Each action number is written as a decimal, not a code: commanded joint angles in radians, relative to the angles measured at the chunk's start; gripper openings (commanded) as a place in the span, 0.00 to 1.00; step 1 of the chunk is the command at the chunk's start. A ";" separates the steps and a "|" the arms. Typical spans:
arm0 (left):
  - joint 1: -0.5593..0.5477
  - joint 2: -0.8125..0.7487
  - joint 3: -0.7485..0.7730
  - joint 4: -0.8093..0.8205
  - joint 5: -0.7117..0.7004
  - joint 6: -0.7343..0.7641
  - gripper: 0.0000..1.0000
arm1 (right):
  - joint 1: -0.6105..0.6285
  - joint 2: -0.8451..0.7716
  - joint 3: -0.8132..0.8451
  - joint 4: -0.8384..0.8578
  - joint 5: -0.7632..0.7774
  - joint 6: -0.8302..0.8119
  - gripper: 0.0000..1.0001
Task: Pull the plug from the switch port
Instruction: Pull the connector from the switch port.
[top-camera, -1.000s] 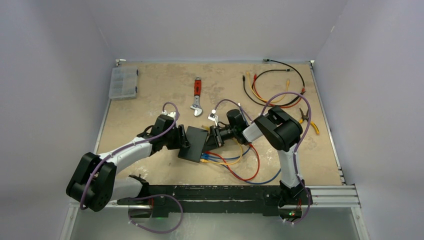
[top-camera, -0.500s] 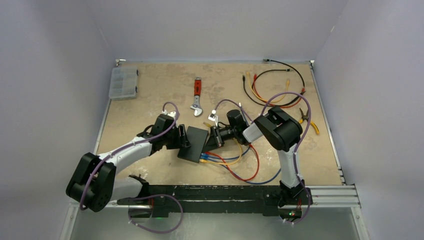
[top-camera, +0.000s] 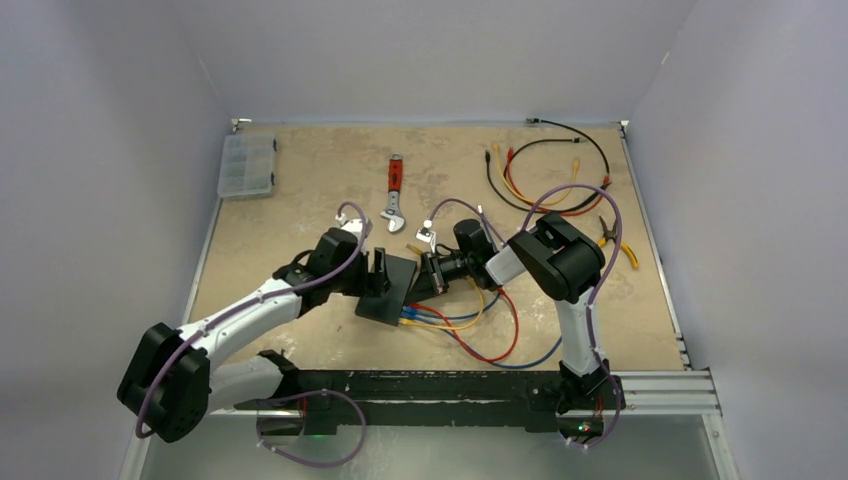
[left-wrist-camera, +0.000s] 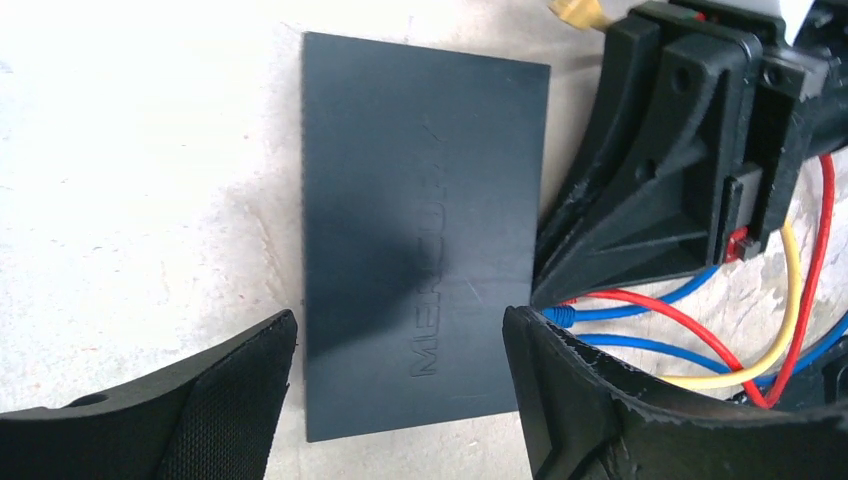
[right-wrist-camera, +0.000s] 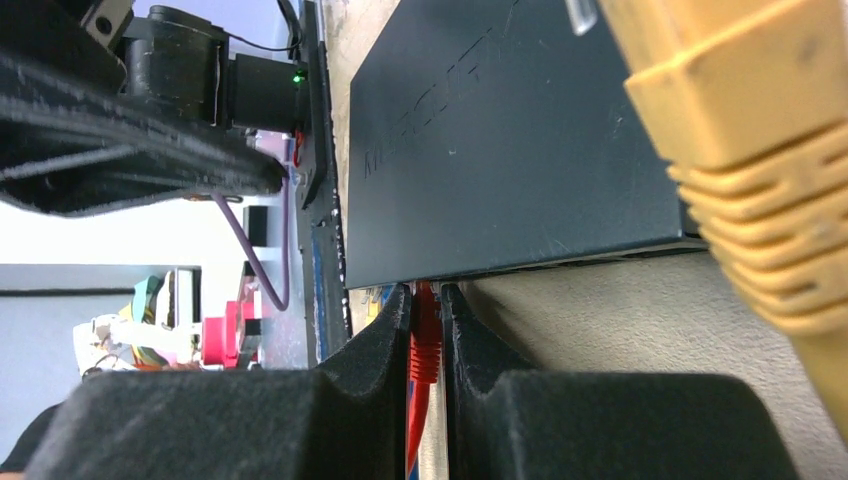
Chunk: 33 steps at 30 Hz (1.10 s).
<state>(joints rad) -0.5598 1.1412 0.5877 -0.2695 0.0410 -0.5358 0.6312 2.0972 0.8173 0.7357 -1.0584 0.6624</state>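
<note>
Two hands meet at the switch (top-camera: 390, 285), which lies flat on the table (top-camera: 300, 180). The left hand (left-wrist-camera: 400, 325) stands wide and holds nothing. The switch's near end is at its fingers (left-wrist-camera: 220, 400); in the left wrist view the left one stands just clear of it, but whether the right one touches it cannot be told. The right hand (right-wrist-camera: 425, 300) is pinched narrow on the red plug (right-wrist-camera: 425, 345), which sits between its two pads (right-wrist-camera: 370, 380). The plug's nose meets the switch's port edge straight ahead of the fingertips. Blue, red and yellow cables (left-wrist-camera: 790, 270) run away from that same edge, just beside the right hand. A yellow plug (right-wrist-camera: 740, 170) hangs close to the right wrist camera, off to the right of its fingers.
</note>
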 joint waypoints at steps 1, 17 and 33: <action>-0.074 -0.008 0.041 0.015 -0.037 0.033 0.76 | 0.011 0.064 -0.018 -0.067 0.057 -0.046 0.00; -0.403 0.232 0.162 -0.142 -0.426 0.036 0.72 | 0.011 0.062 -0.022 -0.069 0.057 -0.049 0.00; -0.462 0.347 0.209 -0.286 -0.654 -0.070 0.51 | 0.007 0.027 -0.024 -0.148 0.057 -0.109 0.00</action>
<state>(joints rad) -1.0378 1.4628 0.7963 -0.4637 -0.4736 -0.5838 0.6319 2.0937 0.8207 0.7120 -1.0538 0.6472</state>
